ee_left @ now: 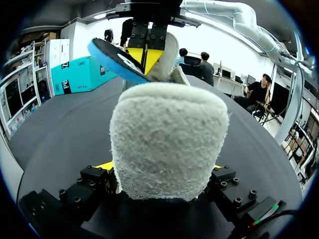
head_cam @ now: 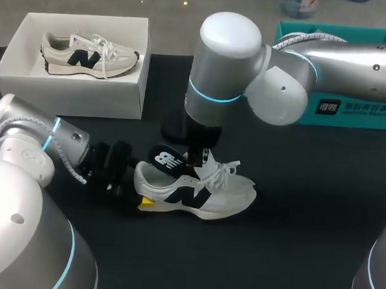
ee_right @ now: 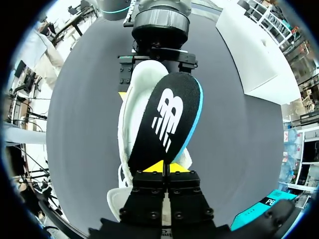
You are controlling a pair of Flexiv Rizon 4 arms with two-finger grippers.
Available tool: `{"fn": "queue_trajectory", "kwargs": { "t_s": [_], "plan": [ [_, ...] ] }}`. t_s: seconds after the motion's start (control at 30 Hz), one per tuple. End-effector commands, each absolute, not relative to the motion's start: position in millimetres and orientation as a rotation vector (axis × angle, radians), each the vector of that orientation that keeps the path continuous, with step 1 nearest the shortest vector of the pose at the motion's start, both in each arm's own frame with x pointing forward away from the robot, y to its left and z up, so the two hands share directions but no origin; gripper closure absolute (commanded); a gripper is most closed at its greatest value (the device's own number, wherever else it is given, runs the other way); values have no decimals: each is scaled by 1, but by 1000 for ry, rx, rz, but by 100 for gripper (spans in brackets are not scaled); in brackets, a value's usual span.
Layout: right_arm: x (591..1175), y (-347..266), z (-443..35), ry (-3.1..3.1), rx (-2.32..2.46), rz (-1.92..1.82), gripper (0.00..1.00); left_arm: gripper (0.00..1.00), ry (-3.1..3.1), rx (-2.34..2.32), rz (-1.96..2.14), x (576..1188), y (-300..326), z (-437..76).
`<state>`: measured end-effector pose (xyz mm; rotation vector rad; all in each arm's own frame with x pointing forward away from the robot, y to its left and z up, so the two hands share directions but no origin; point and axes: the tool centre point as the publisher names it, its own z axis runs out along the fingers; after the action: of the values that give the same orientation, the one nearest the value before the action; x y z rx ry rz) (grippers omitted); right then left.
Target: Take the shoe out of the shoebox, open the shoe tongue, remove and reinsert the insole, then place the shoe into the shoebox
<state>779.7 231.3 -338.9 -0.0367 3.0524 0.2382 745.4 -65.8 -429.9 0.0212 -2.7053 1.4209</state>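
At the far left of the bench [head_cam: 304,256], an open white shoebox [head_cam: 127,91] is set, and a second shoe [head_cam: 87,54] is laid inside it. Nearer the front, the heel of the shoe [head_cam: 200,192] is clamped from both sides by the left gripper [head_cam: 137,192]. This shoe is stood on its sole on the bench, outside the shoebox, with its toe pointed right. Above its opening, a black insole [head_cam: 164,160] with a blue edge is pressed at one end by the closed right gripper [head_cam: 193,159], and its free end is raised over the heel. A teal box [head_cam: 352,108] is placed at the far right.
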Motion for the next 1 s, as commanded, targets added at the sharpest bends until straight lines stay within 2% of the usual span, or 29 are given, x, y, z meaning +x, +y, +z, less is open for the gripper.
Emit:
{"fn": "queue_trajectory", "kwargs": {
  "t_s": [0.03, 0.53, 0.6, 0.63, 0.83, 1.0],
  "plan": [
    [790, 240, -335, 3051, -91, 260, 100, 100, -2706, 19, 1417, 747, -66, -435],
    [803, 265, -349, 3039, -230, 432, 100, 100, -2706, 19, 1417, 747, -66, -435],
    [801, 265, -351, 3037, -231, 443, 73, 100, -2706, 19, 1417, 747, -66, -435],
    [800, 264, -351, 3037, -226, 451, 71, 100, -2706, 19, 1417, 747, -66, -435],
    [791, 260, -354, 3036, -190, 464, 69, 100, -2706, 19, 1417, 747, -66, -435],
    [789, 260, -357, 3037, -179, 480, 76, 100, -2706, 19, 1417, 747, -66, -435]
  ]
}}
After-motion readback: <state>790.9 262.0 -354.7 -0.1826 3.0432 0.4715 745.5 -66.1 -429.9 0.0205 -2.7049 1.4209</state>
